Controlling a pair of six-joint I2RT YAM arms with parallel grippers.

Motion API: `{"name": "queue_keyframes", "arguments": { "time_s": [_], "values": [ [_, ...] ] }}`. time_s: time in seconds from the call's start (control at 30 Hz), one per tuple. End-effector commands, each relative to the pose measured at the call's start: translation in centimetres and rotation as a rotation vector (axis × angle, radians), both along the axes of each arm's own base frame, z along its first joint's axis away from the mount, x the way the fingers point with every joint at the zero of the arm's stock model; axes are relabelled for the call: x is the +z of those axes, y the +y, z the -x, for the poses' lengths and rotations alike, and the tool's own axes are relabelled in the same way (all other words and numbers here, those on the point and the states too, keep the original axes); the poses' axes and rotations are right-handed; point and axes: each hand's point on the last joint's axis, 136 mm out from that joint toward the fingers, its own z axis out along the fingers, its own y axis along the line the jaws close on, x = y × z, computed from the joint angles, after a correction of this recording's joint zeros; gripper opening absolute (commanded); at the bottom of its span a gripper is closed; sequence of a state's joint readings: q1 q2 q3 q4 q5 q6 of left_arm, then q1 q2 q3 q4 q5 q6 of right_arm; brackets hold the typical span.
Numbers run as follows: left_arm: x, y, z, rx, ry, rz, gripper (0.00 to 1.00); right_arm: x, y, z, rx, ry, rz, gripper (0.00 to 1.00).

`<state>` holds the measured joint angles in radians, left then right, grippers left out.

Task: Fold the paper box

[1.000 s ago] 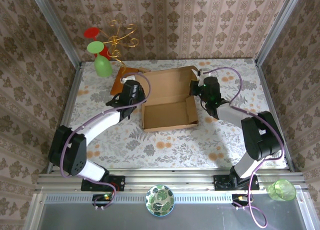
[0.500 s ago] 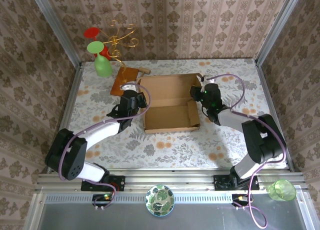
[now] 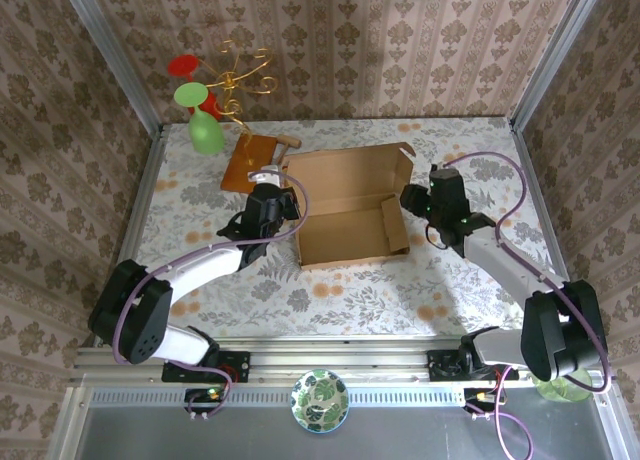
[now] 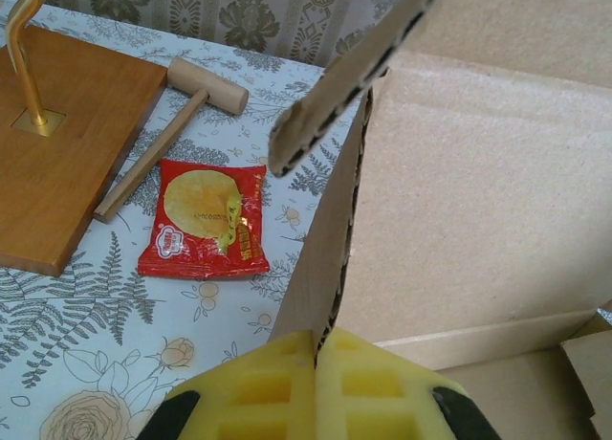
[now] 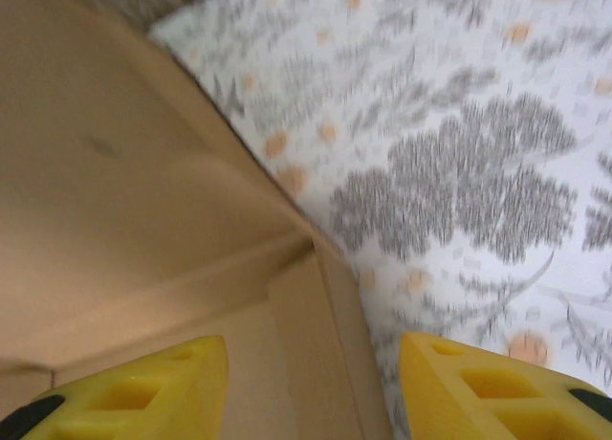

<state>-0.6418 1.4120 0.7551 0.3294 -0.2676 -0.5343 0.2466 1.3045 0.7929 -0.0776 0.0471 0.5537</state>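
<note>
The paper box [image 3: 350, 205] lies open in the middle of the table, its brown lid panel raised toward the back. My left gripper [image 3: 291, 214] is shut on the box's left side wall; in the left wrist view its yellow pads [image 4: 258, 387] pinch the corrugated edge of the box [image 4: 478, 201]. My right gripper [image 3: 413, 201] stands open at the box's right side. In the right wrist view the box's right wall [image 5: 335, 306] runs between my right gripper's [image 5: 316, 383] spread fingers without touching them.
A wooden board [image 3: 248, 160] with a gold wire stand, a wooden mallet [image 4: 172, 124] and a red snack packet [image 4: 206, 220] lie left of the box. A green cup [image 3: 205, 132] hangs at the back left. A patterned bowl [image 3: 320, 400] sits below the table's front rail.
The box has slid a little to the right with my left gripper still on it. My right gripper let go of the right flap, opened and drew back to the right.
</note>
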Motion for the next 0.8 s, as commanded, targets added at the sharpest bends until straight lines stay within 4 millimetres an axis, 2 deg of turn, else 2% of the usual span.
{"name": "queue_keyframes", "arguments": {
  "time_s": [0.0, 0.1, 0.27, 0.5, 0.67, 0.77],
  "values": [
    [1.5, -0.3, -0.7, 0.007, -0.041, -0.008, 0.0, -4.5, 1.1, 2.6, 0.099, 0.186, 0.001, 0.5],
    [1.4, -0.5, -0.8, 0.002, -0.037, -0.01, 0.0, -6.8, 1.4, 2.2, 0.136, 0.27, 0.038, 0.49],
    [1.3, -0.8, -0.9, -0.008, -0.033, -0.009, 0.0, -8.8, 1.3, 1.1, 0.156, 0.314, 0.081, 0.49],
    [1.2, -0.8, -1.0, -0.008, -0.029, -0.011, 0.0, -10.2, 1.7, -0.3, 0.172, 0.341, 0.101, 0.43],
    [1.2, -0.9, -1.0, -0.009, -0.028, -0.011, 0.0, -11.3, 1.6, -0.3, 0.18, 0.395, 0.178, 0.37],
    [1.3, -0.9, -1.1, -0.009, -0.027, -0.012, 0.0, -11.6, 1.5, -0.2, 0.173, 0.431, 0.237, 0.3]
  ]
}}
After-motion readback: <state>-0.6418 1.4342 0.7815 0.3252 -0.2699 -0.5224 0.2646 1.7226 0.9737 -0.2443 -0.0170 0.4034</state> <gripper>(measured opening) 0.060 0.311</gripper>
